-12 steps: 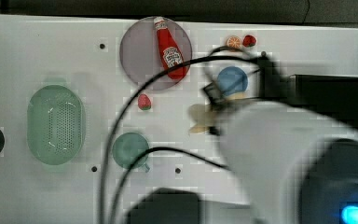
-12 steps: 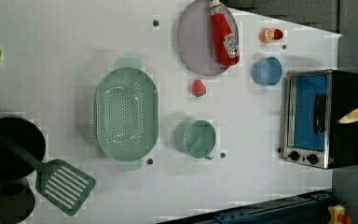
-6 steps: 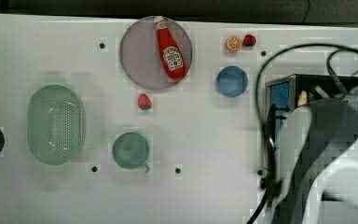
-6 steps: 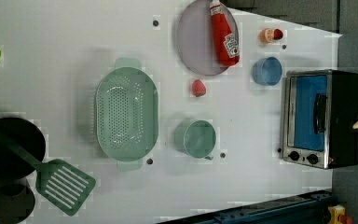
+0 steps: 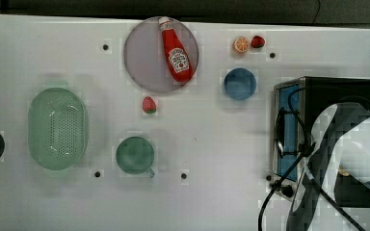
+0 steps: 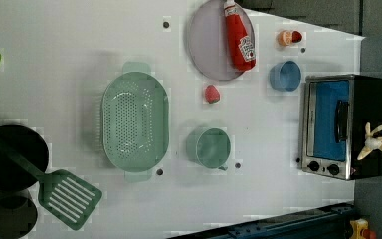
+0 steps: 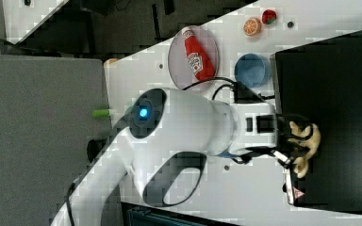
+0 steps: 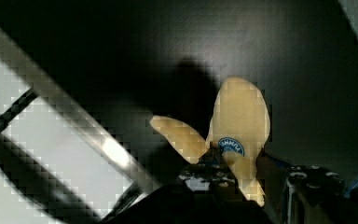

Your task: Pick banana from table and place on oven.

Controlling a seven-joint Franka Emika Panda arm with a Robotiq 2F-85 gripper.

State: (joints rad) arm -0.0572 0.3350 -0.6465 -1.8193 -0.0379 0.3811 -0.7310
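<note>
Over oven (image 7: pixel 330 117) top | gripper (image 7: pixel 292 143) grips banana (image 7: pixel 306 143) | blue oval sticker, writing unreadable

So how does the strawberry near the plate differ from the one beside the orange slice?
The strawberry near the plate lies alone on open table and looks lighter pinkish-red. The strawberry by the orange slice sits close against that orange slice near the table's far edge and looks darker red. Both are small red toy fruits.
</note>
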